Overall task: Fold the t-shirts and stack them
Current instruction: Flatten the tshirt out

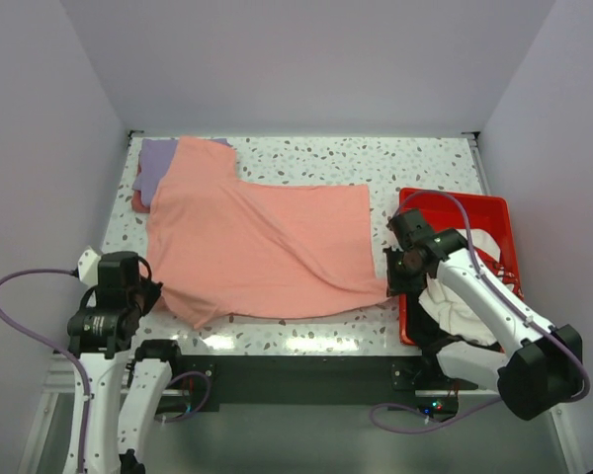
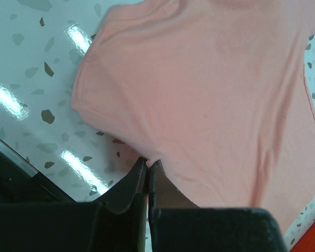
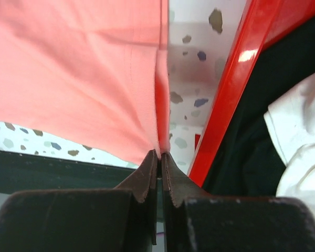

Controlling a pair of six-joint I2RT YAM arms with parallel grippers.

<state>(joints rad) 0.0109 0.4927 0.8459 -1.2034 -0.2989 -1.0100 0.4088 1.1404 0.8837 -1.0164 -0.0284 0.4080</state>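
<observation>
Salmon-pink t-shirt (image 1: 257,247) lies spread flat across most of the speckled surface (image 1: 376,163), its body running from the far left towards the near right, with a long diagonal crease through the middle. At the right side of the surface sits a red tray (image 1: 489,202), near the shirt's right edge but apart from it. The tray holds a crumpled white t-shirt (image 3: 299,136) on top of a black t-shirt (image 3: 247,142). A lavender t-shirt (image 1: 158,158) peeks out from under the salmon one at the far left corner; most of it is covered.

The right end effector (image 3: 160,155) is at the shirt's near right corner, just beside the tray's red wall. Its fingers are pressed narrow together, and the salmon-pink t-shirt is pinched between the tips, the fabric sloping down from them. The left end effector (image 2: 147,164) is at the near left edge of the shirt, beside a sleeve, its fingers likewise closed with the hem caught between them. Both pinched corners sit close to the surface's near edge
</observation>
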